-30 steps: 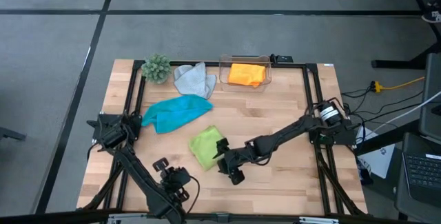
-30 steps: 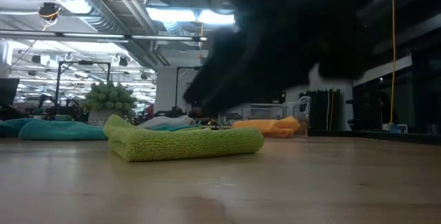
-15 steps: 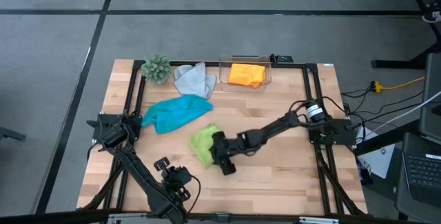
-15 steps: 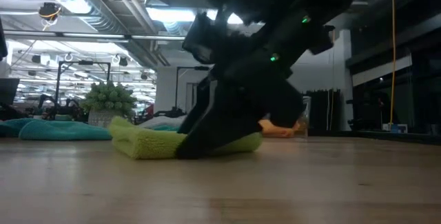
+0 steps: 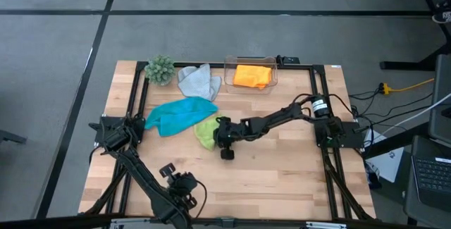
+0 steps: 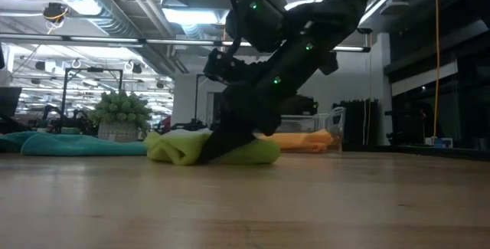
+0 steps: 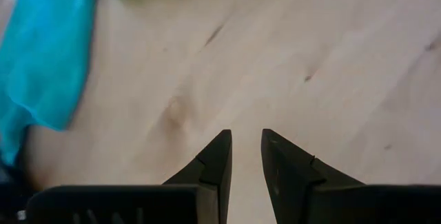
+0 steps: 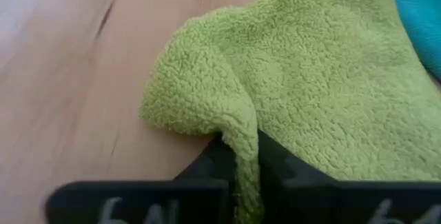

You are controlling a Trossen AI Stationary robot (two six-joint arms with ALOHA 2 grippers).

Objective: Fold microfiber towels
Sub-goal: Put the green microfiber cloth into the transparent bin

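— While the right gripper (image 8: 244, 158) was clamped on a fold of the green towel (image 5: 206, 131), where did that towel lie?
— Near the middle of the worktop (image 5: 282, 165), bunched, just beside the blue towel (image 5: 180, 114).
— And the other towels?
— The grey towel (image 5: 197, 81) sat crumpled by the far edge next to the plant (image 5: 160, 69); the orange towel (image 5: 252, 75) was in the box (image 5: 227, 74) there.
— The left gripper (image 7: 245, 156)?
— It waited near the near-left corner, fingers slightly parted, holding nothing.
— Which step was this, you reckon?
— Probably picking up the green towel, the edge just pinched. Next, I'd judge, it needed lifting and carrying across to the box, clear of the blue towel.
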